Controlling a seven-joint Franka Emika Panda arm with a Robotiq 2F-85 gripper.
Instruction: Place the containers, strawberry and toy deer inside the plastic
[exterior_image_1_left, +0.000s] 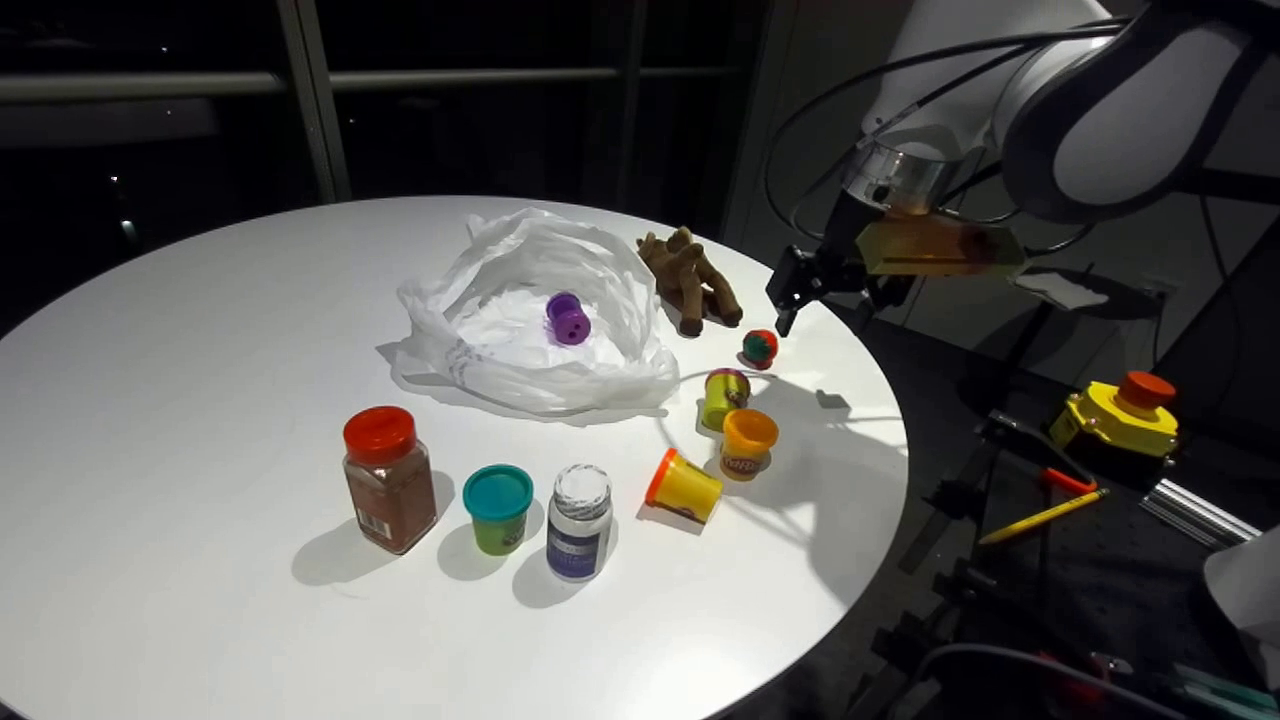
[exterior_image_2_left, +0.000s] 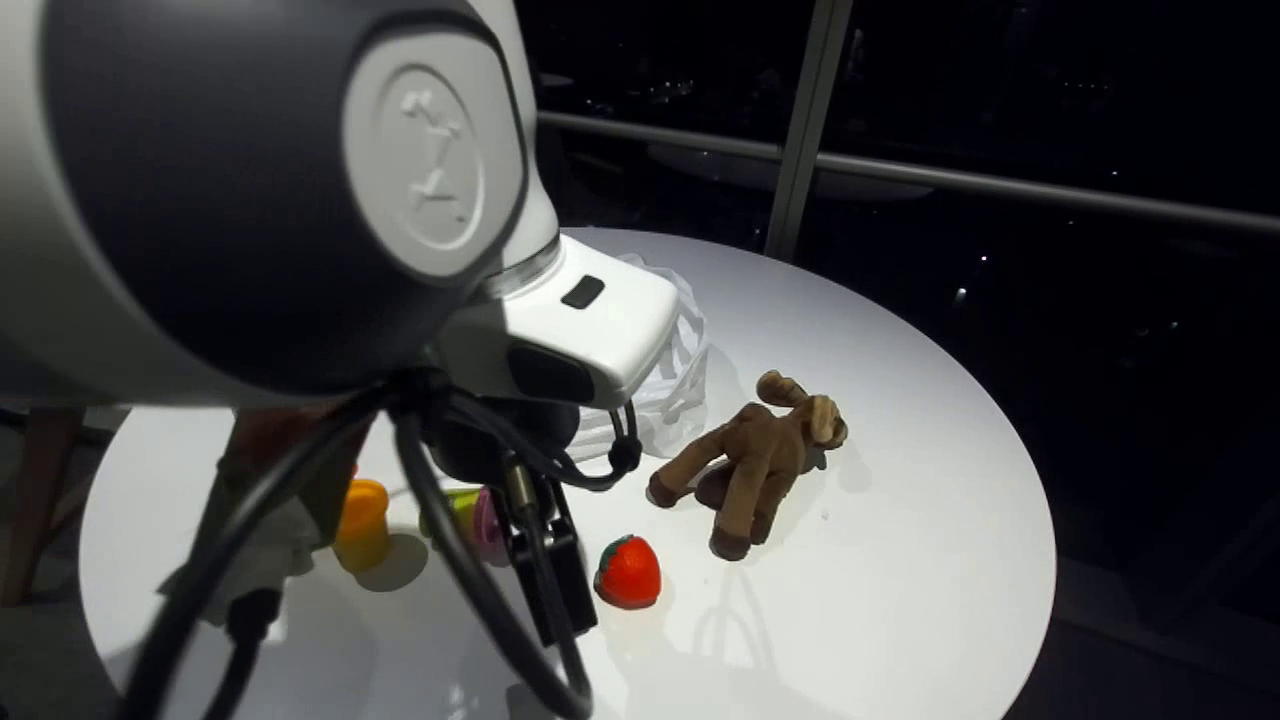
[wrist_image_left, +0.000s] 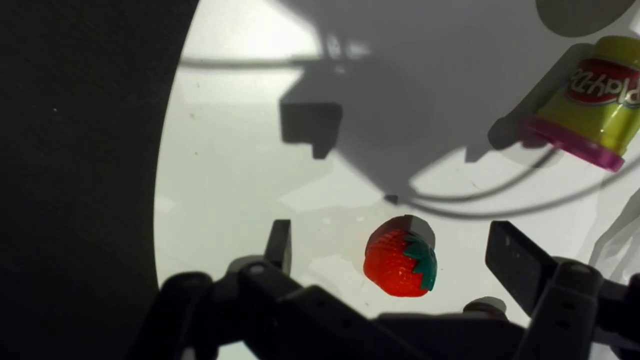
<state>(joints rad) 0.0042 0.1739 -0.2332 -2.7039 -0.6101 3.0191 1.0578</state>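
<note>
The fingers (wrist_image_left: 517, 262) stand apart above the desk (exterior_image_1_left: 200, 330), and in the wrist view the strawberry (wrist_image_left: 395, 265) shows on the desk below, in the gap between them, with room to either side. The desk's curved edge runs near the strawberry, a white strip separating the two. The deer (exterior_image_2_left: 765, 440) is just beside the open bag (exterior_image_1_left: 555, 390), which holds a purple tub (exterior_image_1_left: 570, 322). Near the strawberry, a pink-lidded tub (exterior_image_1_left: 724, 402) lies on its side and an orange tub (exterior_image_1_left: 748, 443) stands upright close to it; a yellow tub (exterior_image_1_left: 688, 489) lies on its side farther from the fingers. The jar (exterior_image_1_left: 392, 490), teal-lidded tub (exterior_image_1_left: 498, 508) and bottle (exterior_image_1_left: 579, 525) stand well apart from the strawberry. The desk is round and white, with a shadow (exterior_image_1_left: 830, 500) across it; behind, a rail (exterior_image_1_left: 470, 78) crosses dark glass (exterior_image_1_left: 170, 145).
</note>
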